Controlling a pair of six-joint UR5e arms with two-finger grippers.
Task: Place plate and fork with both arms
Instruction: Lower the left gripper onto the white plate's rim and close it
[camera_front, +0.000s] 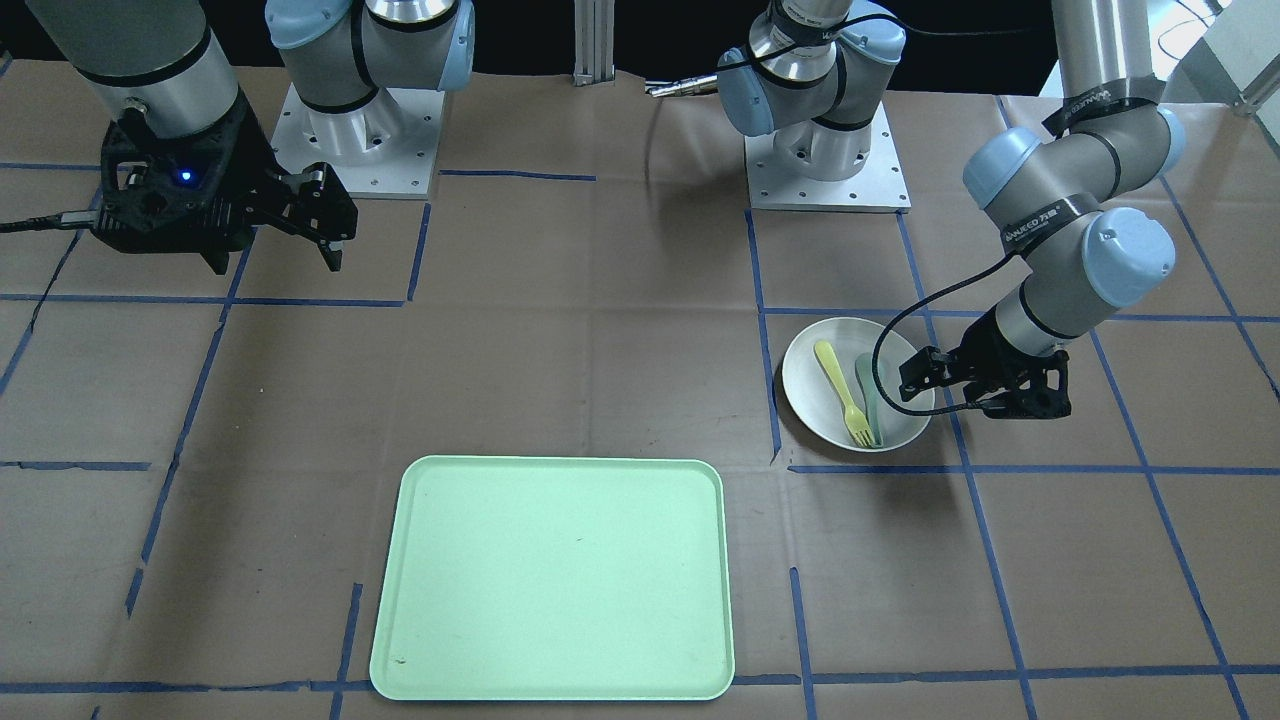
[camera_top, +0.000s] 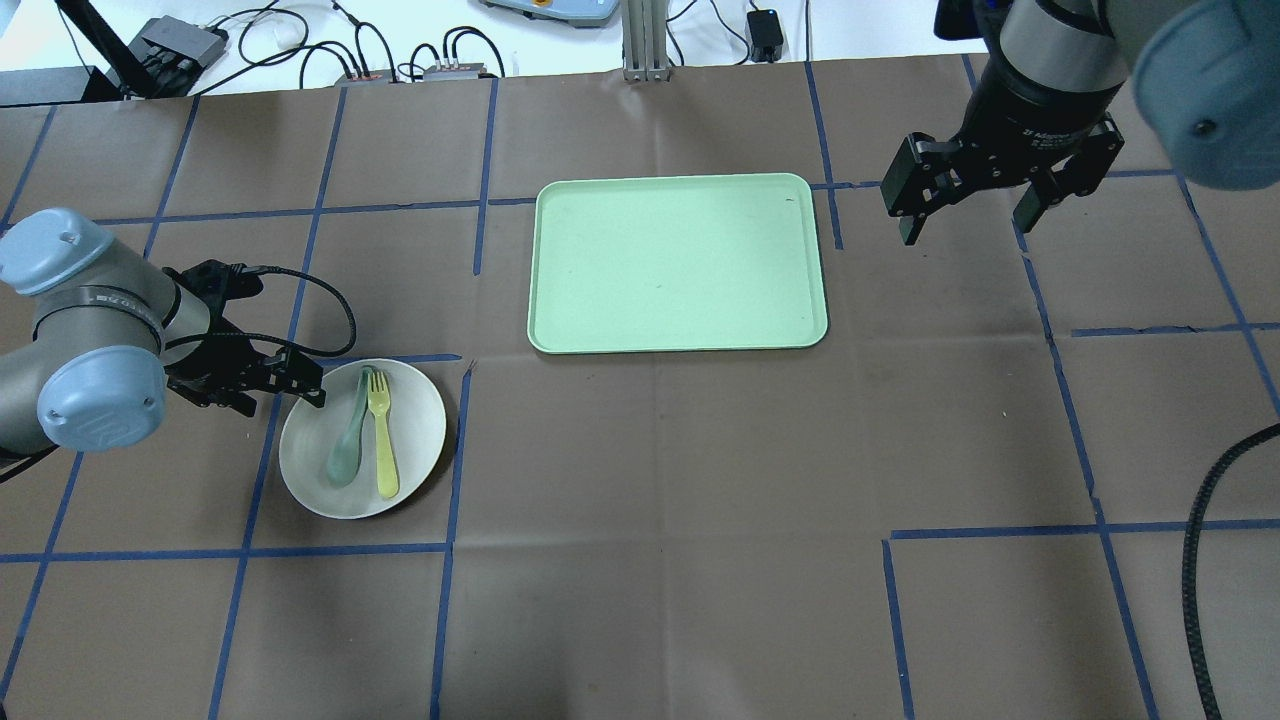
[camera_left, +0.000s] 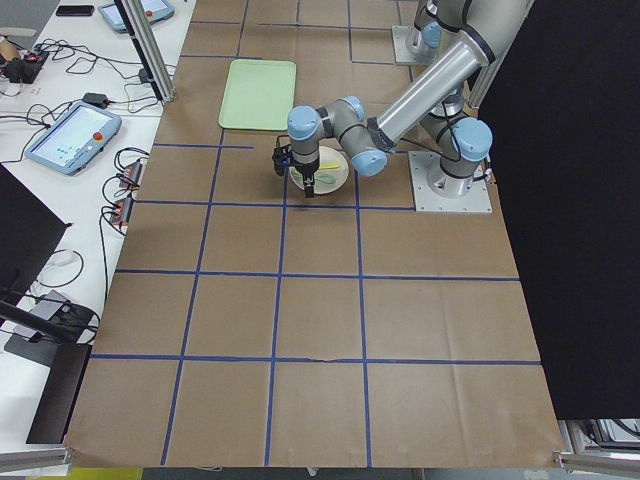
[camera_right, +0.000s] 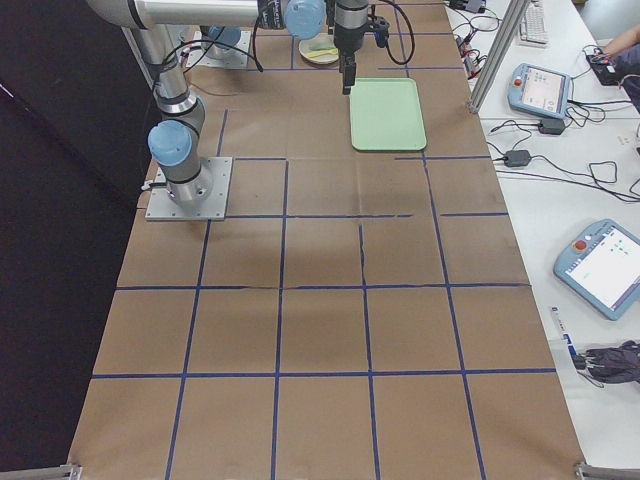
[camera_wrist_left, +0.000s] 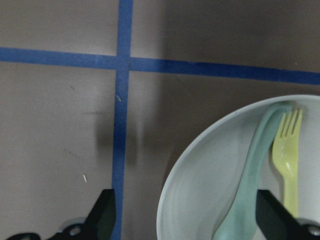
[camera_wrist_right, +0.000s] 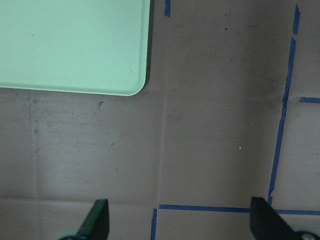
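The off-white plate (camera_top: 310, 470) sits on the table on my left side, but on the right in the front view (camera_front: 812, 385). The pale-yellow fork (camera_top: 382, 440) lies in it beside a grey-green spoon (camera_top: 347, 445). My left gripper (camera_top: 277, 393) is open and low at the plate's edge; in the left wrist view (camera_wrist_left: 187, 220) the rim (camera_wrist_left: 172, 185) passes between the two fingers, with the fork (camera_wrist_left: 286, 160) near one of them. My right gripper (camera_top: 968, 215) is open and empty, held high beside the tray's far right corner.
The mint-green tray (camera_top: 680, 260) lies in the middle of the table, nothing on it; its corner shows in the right wrist view (camera_wrist_right: 70, 45). Blue tape lines cross the brown table cover. Cables and boxes lie beyond the far edge.
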